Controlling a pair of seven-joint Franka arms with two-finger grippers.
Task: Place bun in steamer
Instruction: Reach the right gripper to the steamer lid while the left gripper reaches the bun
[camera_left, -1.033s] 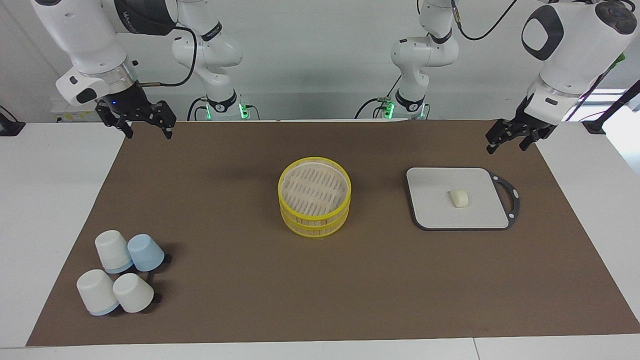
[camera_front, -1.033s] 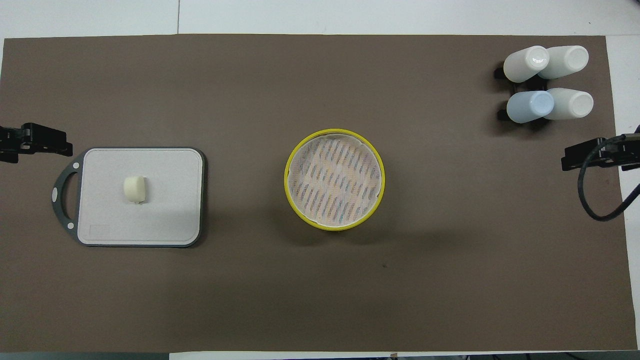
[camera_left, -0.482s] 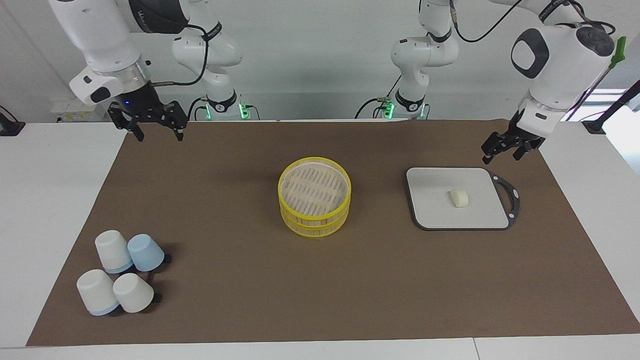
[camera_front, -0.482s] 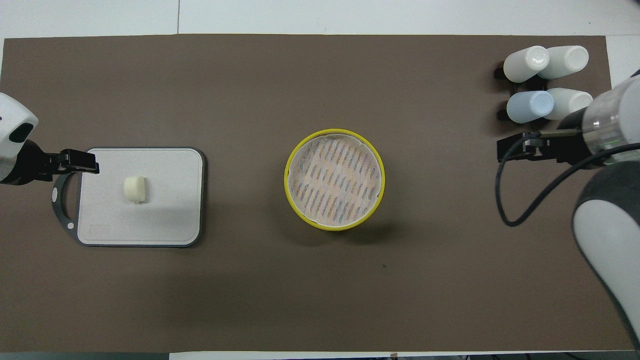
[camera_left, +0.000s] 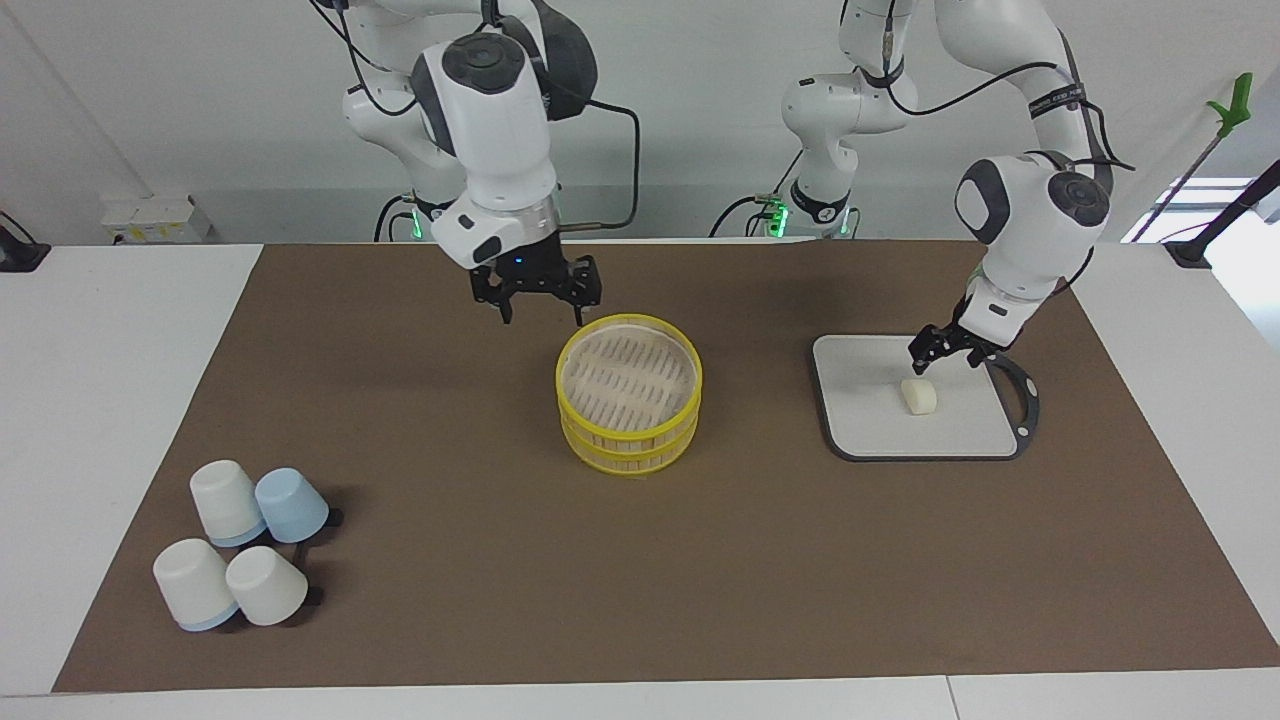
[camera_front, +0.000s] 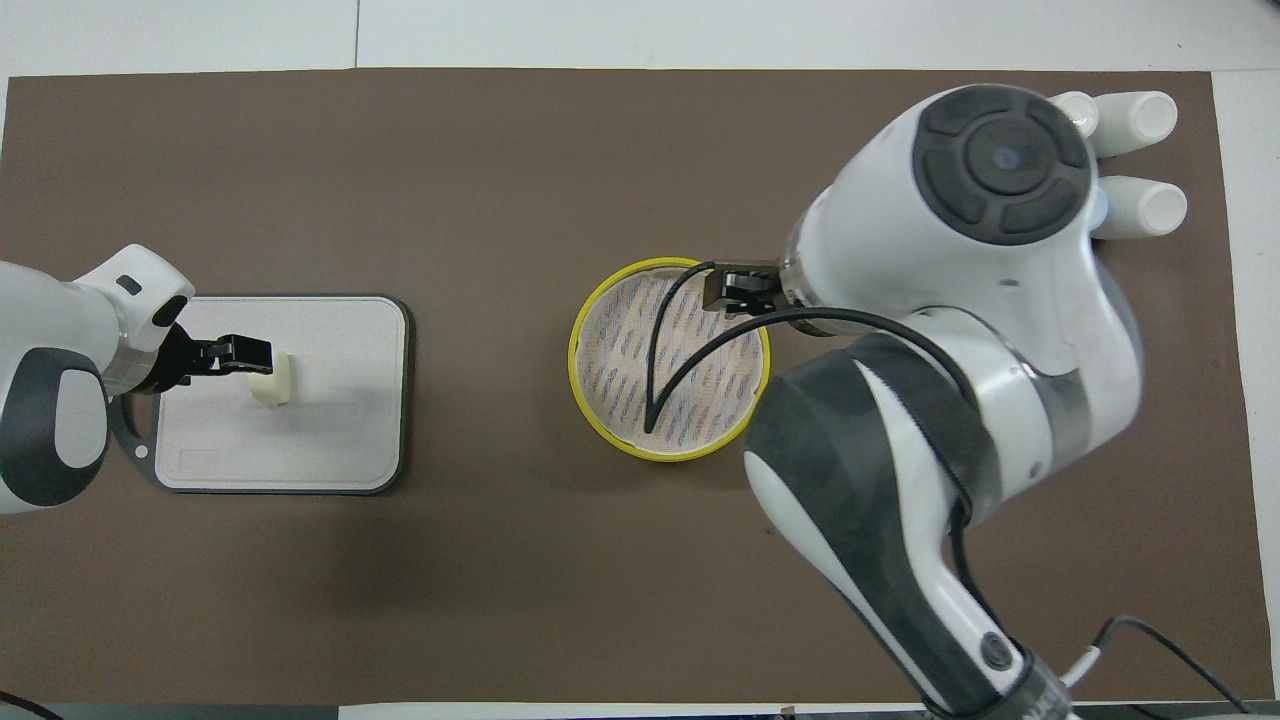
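The bun (camera_left: 920, 397) lies on the grey board (camera_left: 870, 425) toward the left arm's end of the table. My left gripper (camera_left: 941, 361) hangs open well above the bun, a little to its side away from the robots, not touching it. In the overhead view the left gripper (camera_front: 258, 353) overlaps the bun (camera_front: 276, 386). The steamer (camera_left: 626, 446), two yellow-rimmed tiers with a slatted top, stands mid-table. My right gripper (camera_left: 541, 314) is open and empty in the air over the steamer, toward its rim away from the robots. In the overhead view it (camera_front: 728, 291) sits over the steamer (camera_front: 620, 385).
Several upturned cups (camera_left: 240, 545), white and one pale blue, stand at the right arm's end, farther from the robots; the right arm partly covers the cups (camera_front: 1146, 205) in the overhead view. A brown mat (camera_left: 800, 580) covers the table. The board (camera_front: 330, 440) has a dark handle.
Both arms swung in from the table's ends. The left gripper came down over the bun on the board. The right gripper moved across over the steamer. Bun and steamer have not moved.
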